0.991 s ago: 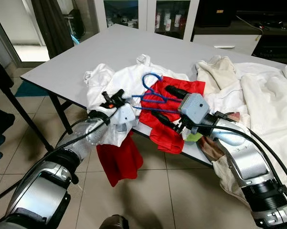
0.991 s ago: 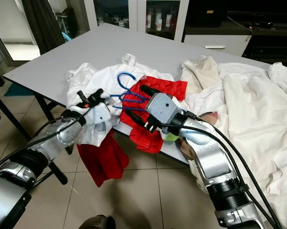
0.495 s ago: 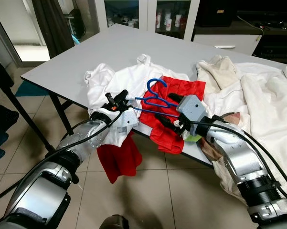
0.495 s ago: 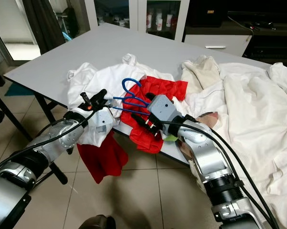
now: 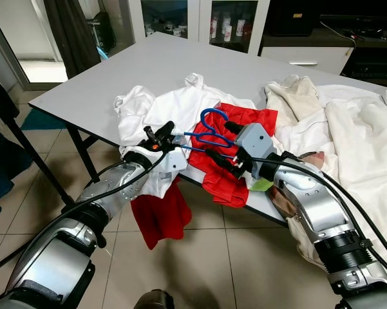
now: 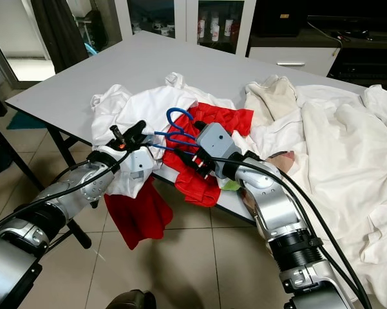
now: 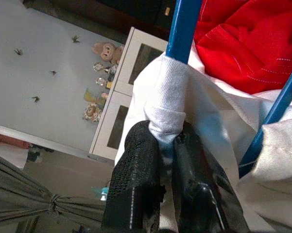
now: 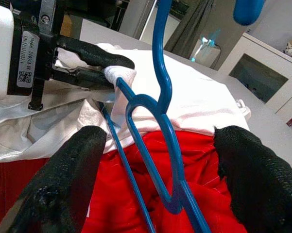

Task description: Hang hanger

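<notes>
On grey table [image 5: 148,67]: clothes pile [image 5: 180,106], glass-door cabinet [image 5: 199,19] behind.

Heaped clothes [image 5: 180,106] along near edge; far tabletop [image 5: 148,64] bare.

Two silver metal arms, black ribbed joint rings, black cables running along both. Left gripper [image 5: 162,131]: white housing with barcode label, black textured fingers, small orange-red detail. Right gripper [image 5: 223,142]: grey boxy housing, long black fingers.
</notes>
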You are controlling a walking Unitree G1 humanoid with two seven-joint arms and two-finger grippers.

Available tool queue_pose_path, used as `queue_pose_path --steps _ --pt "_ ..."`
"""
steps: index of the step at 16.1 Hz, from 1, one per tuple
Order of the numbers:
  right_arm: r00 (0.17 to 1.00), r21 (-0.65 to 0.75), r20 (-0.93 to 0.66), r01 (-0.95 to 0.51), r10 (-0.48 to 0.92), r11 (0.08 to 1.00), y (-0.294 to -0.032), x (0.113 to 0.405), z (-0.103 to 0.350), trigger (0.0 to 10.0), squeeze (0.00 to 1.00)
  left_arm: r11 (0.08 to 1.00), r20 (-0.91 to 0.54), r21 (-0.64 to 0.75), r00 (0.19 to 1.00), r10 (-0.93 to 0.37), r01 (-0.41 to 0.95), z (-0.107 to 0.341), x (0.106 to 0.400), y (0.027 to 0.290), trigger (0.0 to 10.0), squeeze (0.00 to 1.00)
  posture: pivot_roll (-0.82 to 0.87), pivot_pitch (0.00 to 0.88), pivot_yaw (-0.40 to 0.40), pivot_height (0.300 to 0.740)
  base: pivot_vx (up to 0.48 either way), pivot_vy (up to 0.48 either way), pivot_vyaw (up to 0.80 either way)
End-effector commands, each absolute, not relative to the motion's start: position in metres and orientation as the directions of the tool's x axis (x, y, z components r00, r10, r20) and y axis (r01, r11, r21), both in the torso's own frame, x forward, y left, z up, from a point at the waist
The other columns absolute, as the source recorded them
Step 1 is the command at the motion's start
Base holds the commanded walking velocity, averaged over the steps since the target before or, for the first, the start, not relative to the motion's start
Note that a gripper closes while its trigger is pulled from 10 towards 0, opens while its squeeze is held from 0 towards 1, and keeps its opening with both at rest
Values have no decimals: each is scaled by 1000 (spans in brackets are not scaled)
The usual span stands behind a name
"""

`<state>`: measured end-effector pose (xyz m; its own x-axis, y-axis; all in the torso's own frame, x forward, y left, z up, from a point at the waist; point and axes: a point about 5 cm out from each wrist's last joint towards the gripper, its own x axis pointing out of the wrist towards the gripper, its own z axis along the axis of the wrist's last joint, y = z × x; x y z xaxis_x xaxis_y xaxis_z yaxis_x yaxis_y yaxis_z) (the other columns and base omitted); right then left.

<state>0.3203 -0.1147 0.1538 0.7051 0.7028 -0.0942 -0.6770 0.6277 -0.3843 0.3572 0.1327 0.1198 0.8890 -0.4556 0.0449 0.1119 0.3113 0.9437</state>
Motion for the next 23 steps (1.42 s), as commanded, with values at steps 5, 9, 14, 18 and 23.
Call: queue_pose_path --steps 5,9,14,18,23 --pt "708 -399 -89 -670 701 626 -115 322 158 10000 0 303 71 949 880 -470 85 128 360 131 10000 0 115 0 19 740 0 0 0" --pt "708 -399 -89 -670 701 626 -115 322 158 10000 0 303 71 949 880 -470 85 128 360 131 10000 0 115 0 19 740 0 0 0" --pt "715 -401 -162 -677 680 616 -112 327 143 8863 0 292 119 955 848 -516 43 132 357 125 10000 0 119 0 16 740 0 0 0" --pt "713 -406 -165 -679 682 612 -112 326 141 3961 0 302 128 952 845 -519 41 133 357 124 10000 0 118 0 18 740 0 0 0" --pt "722 -402 -147 -669 677 625 -112 328 143 0 0 302 132 952 840 -526 40 132 356 124 10000 0 118 0 19 740 0 0 0"
